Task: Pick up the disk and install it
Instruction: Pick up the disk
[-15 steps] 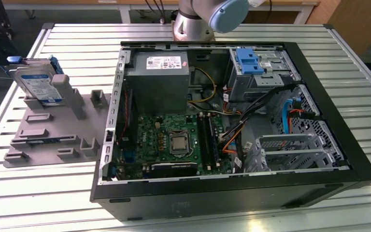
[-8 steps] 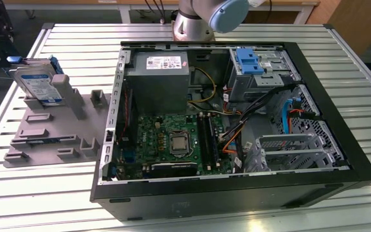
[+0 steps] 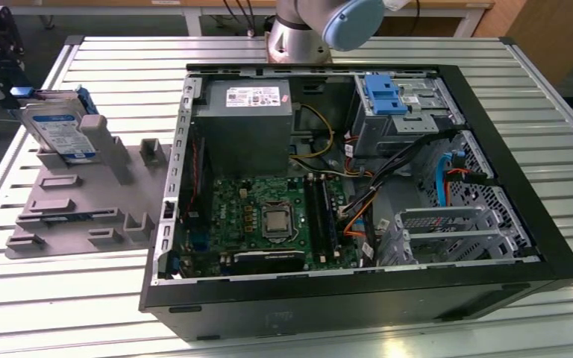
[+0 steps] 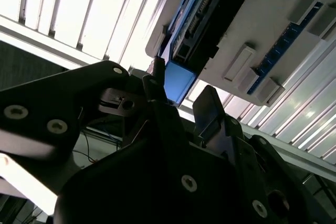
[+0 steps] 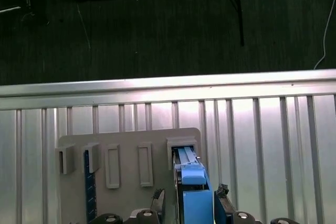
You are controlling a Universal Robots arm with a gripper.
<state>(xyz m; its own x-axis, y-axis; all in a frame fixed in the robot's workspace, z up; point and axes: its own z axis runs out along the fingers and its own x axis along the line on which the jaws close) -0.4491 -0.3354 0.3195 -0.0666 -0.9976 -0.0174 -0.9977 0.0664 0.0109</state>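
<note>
Pincer point(image 5: 189, 200) open, 2 fingers point(image 5: 158, 201) flanking the disk point(image 5: 190, 174) at its blue edge; we see slim gaps both sides. Disk stands upright in the grey fixture point(image 3: 77, 201), beside the open case point(image 3: 366, 306).

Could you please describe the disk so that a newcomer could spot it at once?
On the slatted metal table, to the exterior view's left of the open computer case, lies a grey fixture block. The disk stands on edge at that block's far end. It is the only silver slab there, with a white-and-blue label and a blue bracket, among plain grey moulded posts.
</note>
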